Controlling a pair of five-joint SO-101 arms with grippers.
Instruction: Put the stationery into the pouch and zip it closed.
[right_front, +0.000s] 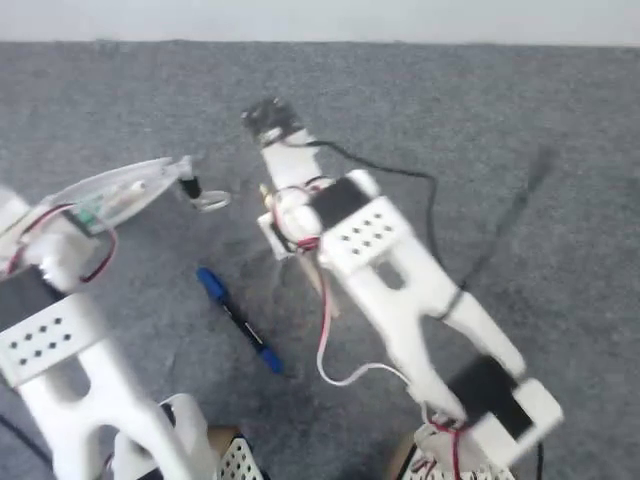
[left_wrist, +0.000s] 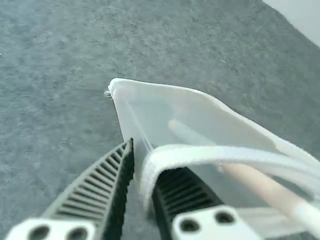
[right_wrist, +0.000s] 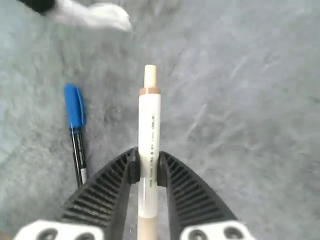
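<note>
My left gripper (left_wrist: 142, 170) is shut on the white zipper edge of the translucent pouch (left_wrist: 170, 115), holding it up off the table. A beige pen-like stick (left_wrist: 260, 185) lies inside it. In the high view the pouch (right_front: 115, 195) hangs at the left, with its zipper pull and ring (right_front: 205, 198) at the end nearest the other arm. My right gripper (right_wrist: 147, 160) is shut on a white pen (right_wrist: 149, 120) with a beige tip, above the table. A blue pen (right_front: 238, 320) lies flat on the table between the arms, and the blue pen (right_wrist: 76, 130) sits beside the held pen.
The table is covered in grey felt (right_front: 520, 130). A black cable (right_front: 400, 175) runs behind the right arm and a white cable (right_front: 340, 375) loops beside it. Both arm bases (right_front: 170, 440) stand at the front edge.
</note>
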